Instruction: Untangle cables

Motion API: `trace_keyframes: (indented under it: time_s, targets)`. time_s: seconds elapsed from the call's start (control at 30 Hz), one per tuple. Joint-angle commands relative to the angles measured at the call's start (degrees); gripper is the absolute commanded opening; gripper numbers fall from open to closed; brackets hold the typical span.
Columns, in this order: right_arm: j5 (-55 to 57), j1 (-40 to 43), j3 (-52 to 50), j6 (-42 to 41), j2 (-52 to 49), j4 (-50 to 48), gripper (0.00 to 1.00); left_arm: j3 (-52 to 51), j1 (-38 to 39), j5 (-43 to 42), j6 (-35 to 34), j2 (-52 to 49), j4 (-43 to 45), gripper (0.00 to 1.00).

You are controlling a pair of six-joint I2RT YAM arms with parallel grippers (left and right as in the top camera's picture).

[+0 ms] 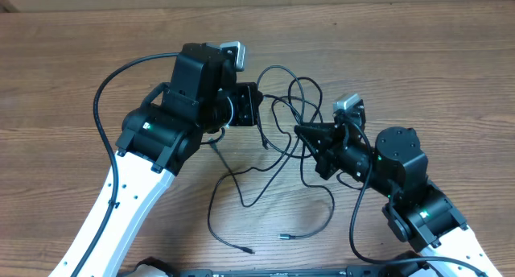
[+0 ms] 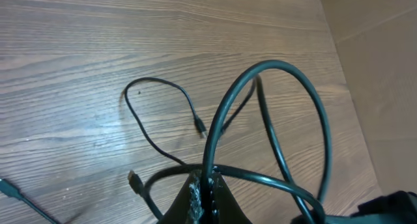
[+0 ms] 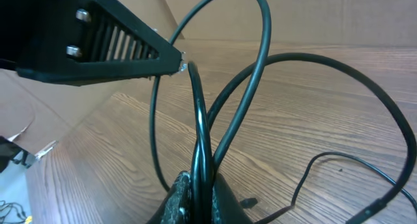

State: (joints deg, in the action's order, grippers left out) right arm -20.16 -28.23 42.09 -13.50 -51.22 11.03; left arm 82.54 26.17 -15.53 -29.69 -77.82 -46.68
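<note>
Nearest to the robot, two small plug ends [image 1: 249, 250] of the cables [image 1: 283, 116] lie flat on the wooden tabletop [image 1: 418, 51], near each other but not touching. From them the thin black strands run away from the robot in loose curves and join a tangle in the middle of the tabletop, between the two arms. The left gripper [image 2: 205, 195] is at the left side of this tangle. Its jaws are closed on a strand, and in the left wrist view a large loop rises from the jaws and arches above the wood. Behind this loop another thin strand lies flat on the tabletop and ends in a small plug. The right gripper [image 3: 199, 191] is at the right side of the tangle, and its jaws are also closed on a strand, which stands up from between them. Two more strands cross this one just above the jaws. A black pointed part with two screws [image 3: 98, 42] reaches in from the left in the right wrist view, and its tip is at the held strand. Farthest from the robot, some open loops of the cables lie beyond both grippers.
</note>
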Motion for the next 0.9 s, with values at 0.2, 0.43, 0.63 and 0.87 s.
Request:
trace_keyframes:
  time_s: [0.2,0.43,0.63,0.87]
  targets:
    - [-1.01,-0.15,0.66,0.04,2.69,-0.9,0.05,0.44,0.11,2.45,8.83,-0.17,-2.51,0.29]
    - [-0.98,-0.15,0.66,0.04,2.69,-0.9,0.04,0.44,0.11,1.9,20.02,-0.17,-6.32,0.05]
    - [-0.98,-0.15,0.66,0.04,2.69,-0.9,0.04,0.44,0.13,-2.16,33.99,-0.17,-5.66,0.04]
    - [-0.98,-0.15,0.66,0.04,2.69,-0.87,0.04,0.44,0.11,-2.12,42.32,-0.17,-4.74,0.04]
